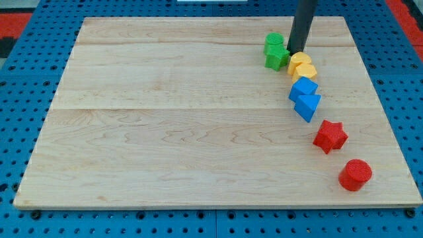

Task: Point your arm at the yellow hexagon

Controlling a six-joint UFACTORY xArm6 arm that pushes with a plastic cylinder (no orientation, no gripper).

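Note:
The yellow hexagon (299, 61) lies on the wooden board (165, 119) at the view's upper right, with a second yellow block (305, 71) touching it just above. My tip (295, 50) stands right at the second yellow block's top-left edge, between it and two green blocks (275, 51) on its left. The dark rod rises from there to the view's top.
Below the yellow blocks lie a blue cube (303, 87) and a blue triangular block (308, 105), then a red star (330, 136) and a red cylinder (355, 174) near the board's right edge. A blue pegboard (20, 132) surrounds the board.

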